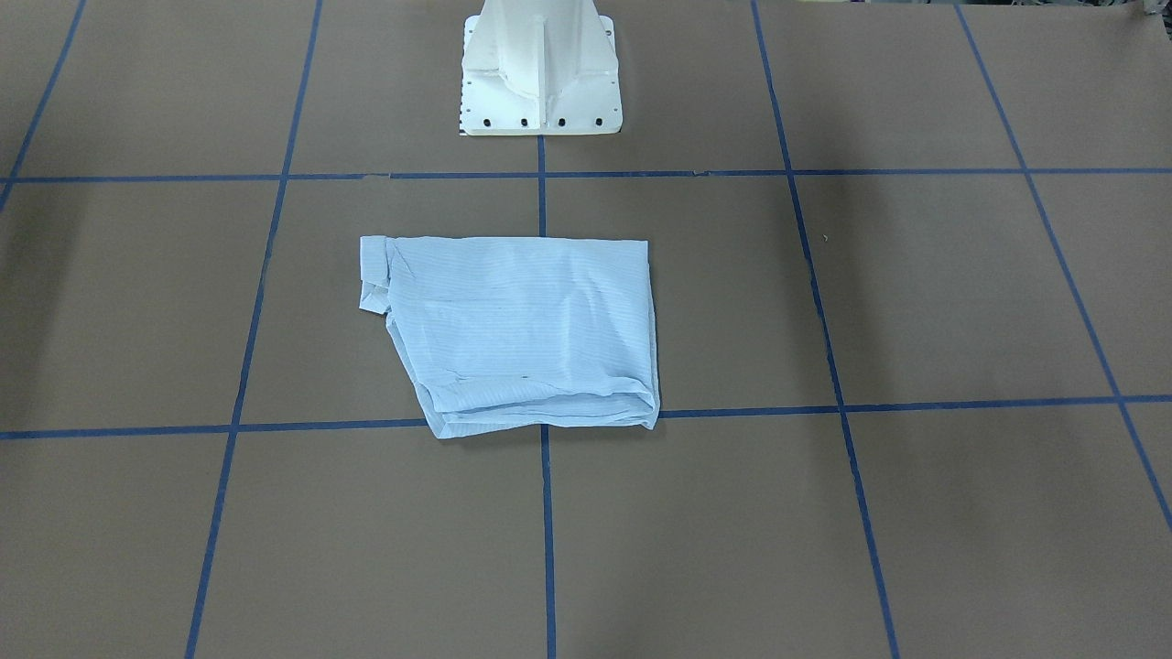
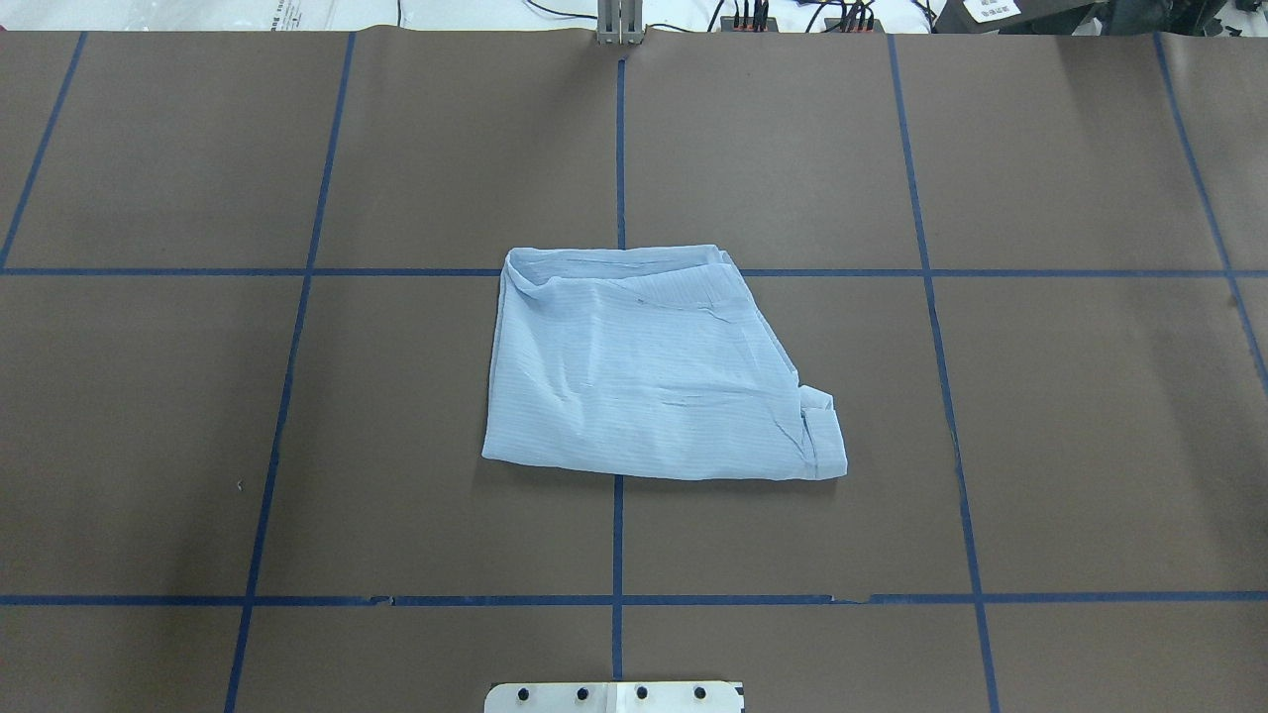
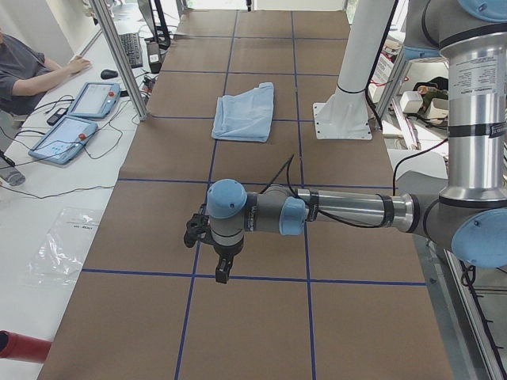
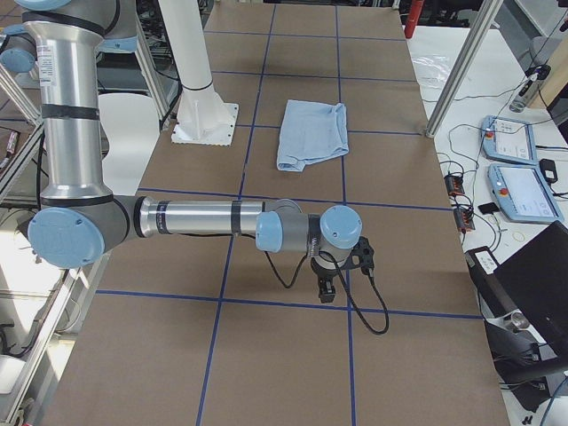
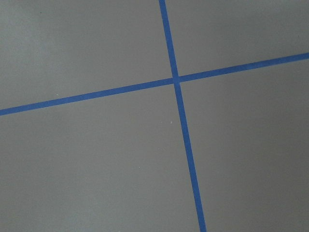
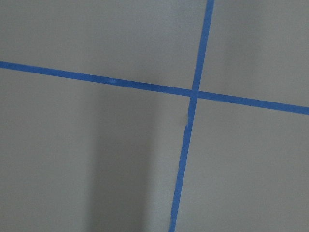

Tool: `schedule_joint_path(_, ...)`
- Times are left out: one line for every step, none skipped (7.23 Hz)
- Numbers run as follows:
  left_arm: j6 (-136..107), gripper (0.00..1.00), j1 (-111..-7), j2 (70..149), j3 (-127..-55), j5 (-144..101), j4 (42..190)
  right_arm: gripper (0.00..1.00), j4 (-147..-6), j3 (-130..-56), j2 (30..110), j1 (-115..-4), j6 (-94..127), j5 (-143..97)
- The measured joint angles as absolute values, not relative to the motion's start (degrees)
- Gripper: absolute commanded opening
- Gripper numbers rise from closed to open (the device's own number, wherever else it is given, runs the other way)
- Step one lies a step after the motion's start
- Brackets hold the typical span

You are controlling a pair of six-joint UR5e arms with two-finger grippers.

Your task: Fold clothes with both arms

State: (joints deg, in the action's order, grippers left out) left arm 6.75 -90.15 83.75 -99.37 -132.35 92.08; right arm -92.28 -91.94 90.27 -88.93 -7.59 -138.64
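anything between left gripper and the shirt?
Exterior left view: only bare table and one blue tape line between left gripper and shirt.

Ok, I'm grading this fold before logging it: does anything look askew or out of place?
The shirt lies folded but not square: its edge on the robot's right slants, and a small flap pokes out at the near right corner. Nothing else stands out.

4 exteriors share shirt (image 1: 517,334), wrist cameras downward
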Motion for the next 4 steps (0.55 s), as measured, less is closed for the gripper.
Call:
schedule_joint_path(6.69, 1.00, -90.17, 83.79, -99.43, -132.36, 92.02, 1.00, -92.39, -92.09, 90.71, -90.71, -7.57, -138.91)
schedule_joint_path(6.49, 1.00, -90.18, 83.85, -99.56, -132.36, 91.97, 1.00, -92.59, -92.65, 91.45, -92.60, -7.54, -139.07)
schedule_joint_path(6.33, 1.00, -90.17, 83.89, -99.71, -132.34, 91.96, 1.00, -92.70, -94.29, 93.11, -93.88, -6.86, -139.16)
schedule_joint_path(6.27, 1.00, -90.18, 83.94, -99.76, -132.31, 92.00, 1.00, -92.77, -96.23, 94.68, -94.41, -4.90, -139.26)
